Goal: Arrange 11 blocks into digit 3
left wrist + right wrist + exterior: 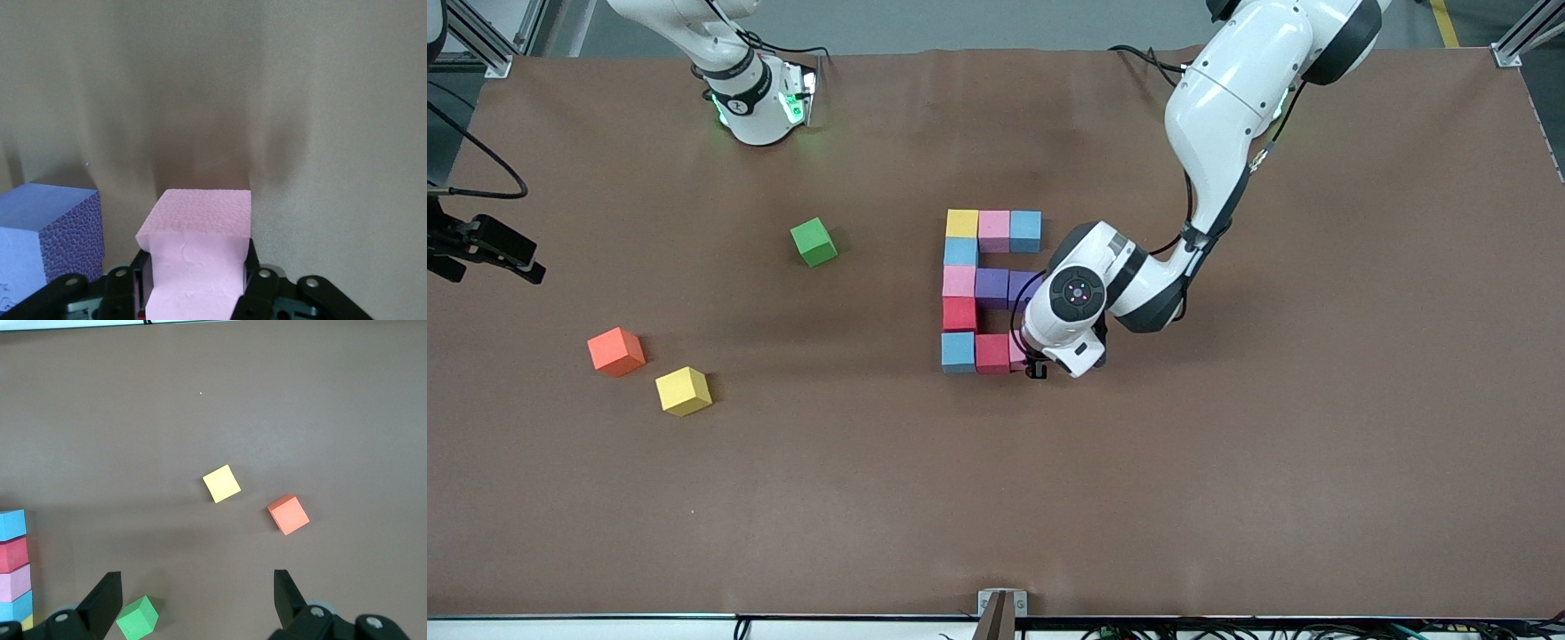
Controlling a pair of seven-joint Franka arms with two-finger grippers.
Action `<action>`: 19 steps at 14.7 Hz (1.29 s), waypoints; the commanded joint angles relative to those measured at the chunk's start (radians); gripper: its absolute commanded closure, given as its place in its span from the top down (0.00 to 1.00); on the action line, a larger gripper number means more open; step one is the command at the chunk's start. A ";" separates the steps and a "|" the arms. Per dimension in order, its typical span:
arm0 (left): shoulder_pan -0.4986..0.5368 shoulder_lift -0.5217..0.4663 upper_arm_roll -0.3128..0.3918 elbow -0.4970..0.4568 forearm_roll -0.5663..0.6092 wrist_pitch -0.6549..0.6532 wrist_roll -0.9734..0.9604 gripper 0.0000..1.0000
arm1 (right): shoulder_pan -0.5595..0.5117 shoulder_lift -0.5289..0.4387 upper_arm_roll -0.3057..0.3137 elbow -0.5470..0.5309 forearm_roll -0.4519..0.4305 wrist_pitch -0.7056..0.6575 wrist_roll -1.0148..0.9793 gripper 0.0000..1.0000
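Here I see the digit 3 (987,291) in the middle of the brown table (1227,462). It is made of little foam cubes with flat sides and a bumpy, grainy skin. The top bar goes yellow cube (962,223), pink, light blue. A light blue cube, a pink one and a red cube (959,313) make the spine on the side toward the right arm's end. The three bars point toward the left arm's end, so it looks like an E. Its long way runs from the robots' bases toward the front camera.

My left gripper (1037,367) is low at the open end of the bar nearest the front camera. It is letting go of a pink cube (200,257) between its black fingers (259,280), just beside a red cube (992,353). A purple cube (63,237) sits beside it.

My right gripper (193,603) waits near its base with its fingers spread wide, holding nothing. A green cube (814,242), an orange cube (615,351) and a loose yellow cube (684,391) lie well apart from the digit, toward the right arm's end.
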 commanded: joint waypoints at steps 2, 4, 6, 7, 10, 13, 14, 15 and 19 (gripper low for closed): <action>-0.013 0.021 0.010 0.046 0.029 -0.013 0.007 1.00 | -0.001 -0.013 0.000 -0.012 -0.006 0.006 0.001 1.00; -0.010 0.006 0.008 0.046 0.066 -0.022 0.010 1.00 | -0.001 -0.013 0.000 -0.012 -0.006 0.006 -0.001 1.00; -0.010 -0.019 0.005 0.073 0.086 -0.080 0.025 1.00 | -0.003 -0.013 0.000 -0.012 -0.006 0.006 -0.001 1.00; -0.005 -0.039 0.001 0.087 0.092 -0.119 0.034 1.00 | -0.003 -0.013 0.000 -0.012 -0.006 0.006 -0.001 1.00; 0.006 -0.158 -0.001 0.082 0.100 -0.176 0.155 1.00 | -0.003 -0.008 0.000 -0.012 -0.006 0.006 -0.001 1.00; 0.041 -0.284 0.010 0.082 0.102 -0.315 0.401 1.00 | -0.003 -0.008 0.000 -0.012 -0.006 0.008 -0.001 1.00; 0.088 -0.328 0.007 0.082 0.097 -0.364 0.519 1.00 | -0.003 -0.008 0.000 -0.012 -0.006 0.008 -0.001 1.00; 0.130 -0.361 0.001 0.082 0.096 -0.404 0.612 1.00 | -0.003 -0.008 0.000 -0.012 -0.006 0.006 -0.001 1.00; 0.239 -0.456 0.007 0.085 0.092 -0.539 0.913 1.00 | 0.002 -0.010 0.000 -0.012 -0.008 0.005 -0.002 1.00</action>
